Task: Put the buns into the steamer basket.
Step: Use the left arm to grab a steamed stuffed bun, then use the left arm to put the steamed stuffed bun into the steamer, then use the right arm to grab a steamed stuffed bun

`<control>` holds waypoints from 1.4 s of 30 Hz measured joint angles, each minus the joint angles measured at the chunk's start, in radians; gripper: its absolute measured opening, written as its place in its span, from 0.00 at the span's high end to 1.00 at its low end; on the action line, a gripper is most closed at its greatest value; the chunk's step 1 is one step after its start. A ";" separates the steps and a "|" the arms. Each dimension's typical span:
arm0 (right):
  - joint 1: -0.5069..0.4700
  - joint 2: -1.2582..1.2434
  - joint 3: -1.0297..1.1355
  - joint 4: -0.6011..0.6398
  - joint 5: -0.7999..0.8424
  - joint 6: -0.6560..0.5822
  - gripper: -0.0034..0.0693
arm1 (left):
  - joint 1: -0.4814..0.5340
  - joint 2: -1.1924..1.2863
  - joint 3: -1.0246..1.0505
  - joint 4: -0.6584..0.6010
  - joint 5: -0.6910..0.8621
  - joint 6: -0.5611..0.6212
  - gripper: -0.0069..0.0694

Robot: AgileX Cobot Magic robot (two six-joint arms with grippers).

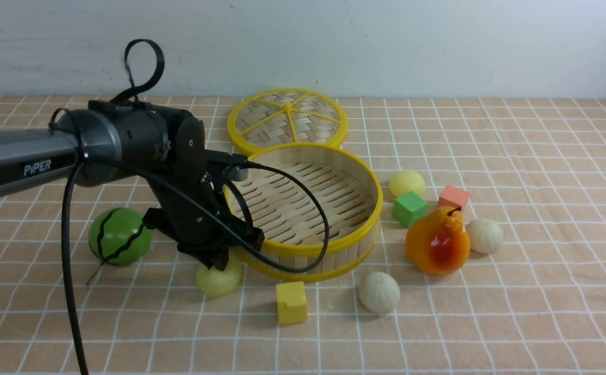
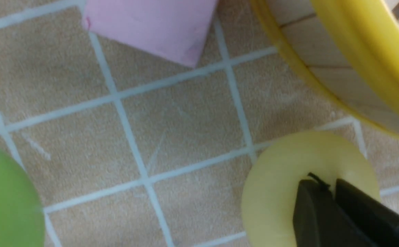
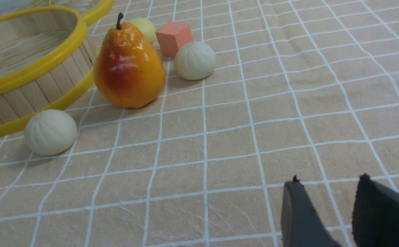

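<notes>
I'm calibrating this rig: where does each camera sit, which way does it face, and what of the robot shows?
Front view: between the arms, facing forward over the cloth to the wall; the left arm shows, beside the basket.
Left wrist view: on the left wrist, close above the cloth; shut left jaws over a yellow bun.
Right wrist view: on the right wrist, looking across the cloth at the pear; open right jaws show.
Shared: front and left wrist both show that bun and basket.
</notes>
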 joint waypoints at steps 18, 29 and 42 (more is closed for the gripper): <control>0.000 0.000 0.000 0.000 0.000 0.000 0.62 | -0.090 -0.052 -0.222 0.035 -0.057 0.019 0.93; 0.000 0.000 0.000 0.000 0.000 0.000 0.62 | -0.070 0.161 -0.389 0.074 0.028 -0.061 0.50; 0.000 0.000 0.000 0.000 0.000 0.000 0.62 | -0.070 -0.260 -0.282 0.085 0.200 -0.155 0.72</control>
